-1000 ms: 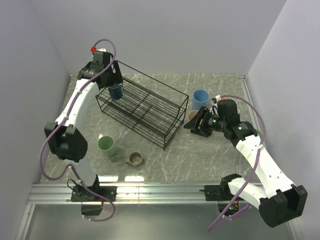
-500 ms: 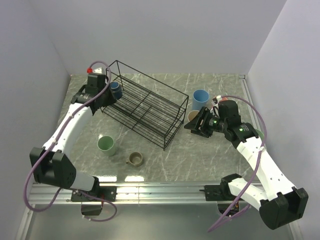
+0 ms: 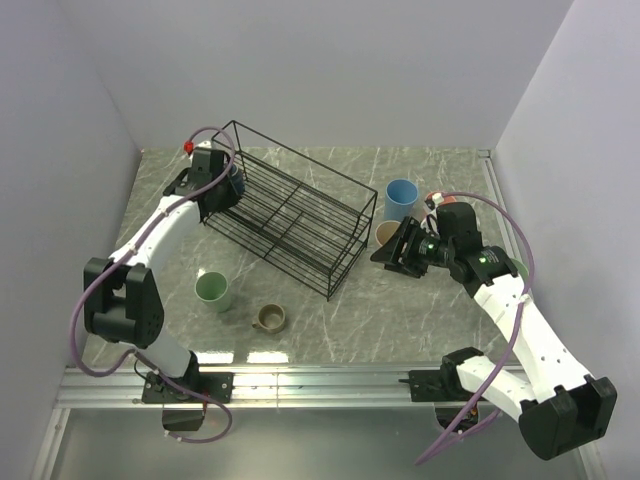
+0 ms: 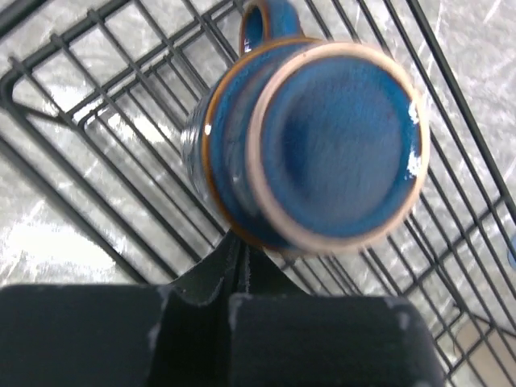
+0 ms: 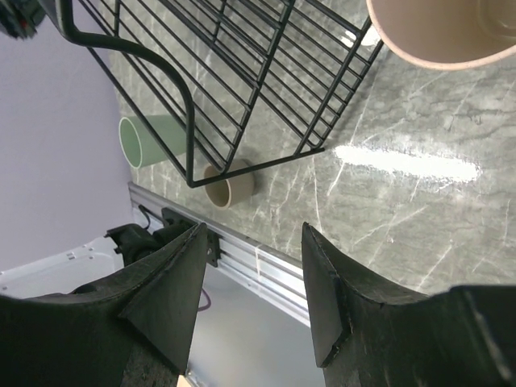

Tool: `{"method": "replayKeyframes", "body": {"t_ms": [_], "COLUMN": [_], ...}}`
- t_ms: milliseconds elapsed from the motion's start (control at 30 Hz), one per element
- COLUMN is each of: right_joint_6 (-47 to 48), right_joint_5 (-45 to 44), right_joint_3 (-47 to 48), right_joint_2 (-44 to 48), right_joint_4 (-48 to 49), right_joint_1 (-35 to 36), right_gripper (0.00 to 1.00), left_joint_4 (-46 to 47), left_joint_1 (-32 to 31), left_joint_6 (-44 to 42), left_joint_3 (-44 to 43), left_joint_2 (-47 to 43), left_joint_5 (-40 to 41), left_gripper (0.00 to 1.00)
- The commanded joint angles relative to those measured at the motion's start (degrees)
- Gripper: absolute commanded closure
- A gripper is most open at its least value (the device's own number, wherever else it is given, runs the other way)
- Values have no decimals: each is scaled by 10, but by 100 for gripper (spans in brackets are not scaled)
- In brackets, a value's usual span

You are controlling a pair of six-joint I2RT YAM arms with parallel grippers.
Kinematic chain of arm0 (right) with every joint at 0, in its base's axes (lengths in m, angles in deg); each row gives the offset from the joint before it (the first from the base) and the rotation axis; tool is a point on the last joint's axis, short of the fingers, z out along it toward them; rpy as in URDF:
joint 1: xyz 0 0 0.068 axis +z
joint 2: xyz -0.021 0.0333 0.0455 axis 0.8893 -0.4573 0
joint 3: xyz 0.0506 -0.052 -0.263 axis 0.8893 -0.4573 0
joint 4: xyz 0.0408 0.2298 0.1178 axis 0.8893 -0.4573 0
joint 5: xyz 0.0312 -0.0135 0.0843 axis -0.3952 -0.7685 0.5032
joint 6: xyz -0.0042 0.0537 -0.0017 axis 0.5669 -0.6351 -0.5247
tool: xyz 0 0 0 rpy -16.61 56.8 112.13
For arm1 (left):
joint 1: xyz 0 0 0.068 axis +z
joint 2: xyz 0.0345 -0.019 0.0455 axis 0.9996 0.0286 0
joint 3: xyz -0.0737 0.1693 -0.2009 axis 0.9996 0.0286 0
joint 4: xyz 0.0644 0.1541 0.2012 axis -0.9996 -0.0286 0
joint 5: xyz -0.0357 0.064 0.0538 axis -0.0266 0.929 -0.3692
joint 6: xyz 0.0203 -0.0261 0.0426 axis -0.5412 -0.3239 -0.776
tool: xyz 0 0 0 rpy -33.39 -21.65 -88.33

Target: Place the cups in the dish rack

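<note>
The dark navy mug [image 4: 330, 137] lies with its base toward the left wrist camera, handle at the far side, at the left end of the black wire dish rack [image 3: 300, 157]. My left gripper [image 4: 240, 250] is shut and empty just under the mug, at the rack's left end [image 3: 215, 182]. My right gripper [image 3: 397, 258] is open beside the beige cup [image 3: 384, 232], whose rim shows at the upper right of the right wrist view [image 5: 435, 36]. Nothing is between the right fingers [image 5: 254, 230]. A blue cup [image 3: 402, 197] stands behind it.
A pale-green tumbler [image 3: 213, 290] and a tan handled mug [image 3: 268, 318] stand on the marble table in front of the rack; both show in the right wrist view, tumbler [image 5: 149, 139] and mug [image 5: 230, 184]. White walls close in left, back and right. An aluminium rail [image 3: 320, 380] runs along the near edge.
My left gripper has gone from wide open to shut, clear of the navy mug, and has dropped to the rack's left end. The right arm has barely moved.
</note>
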Motion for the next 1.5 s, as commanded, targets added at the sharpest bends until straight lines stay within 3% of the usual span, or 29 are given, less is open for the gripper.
{"method": "replayKeyframes", "body": {"t_ms": [0, 367, 800, 1000, 1200, 1367, 1467], "right_joint_6": [17, 22, 23, 26, 30, 68, 120], "right_joint_5": [-2, 8, 8, 6, 15, -6, -55], "right_joint_3": [7, 4, 3, -3, 2, 34, 84], "right_joint_2": [8, -11, -25, -25, -30, -18, -10], "right_joint_4": [-3, 9, 18, 21, 27, 13, -11], "right_joint_1": [-7, -16, -19, -22, -22, -16, 48], "right_gripper": [43, 43, 43, 43, 43, 42, 41], "left_joint_4": [19, 13, 6, 37, 18, -3, -40], "left_joint_1": [-1, 1, 5, 9, 27, 27, 27], "left_joint_6": [10, 10, 13, 22, 32, 25, 18], "left_joint_3": [-33, -91, -114, -35, -30, -21, -30], "left_joint_2": [29, 88, 76, 11, 4, -78, -123], "left_joint_5": [38, 67, 70, 55, 22, 42, 54], "left_gripper": [100, 100, 100, 100, 100, 100, 100]}}
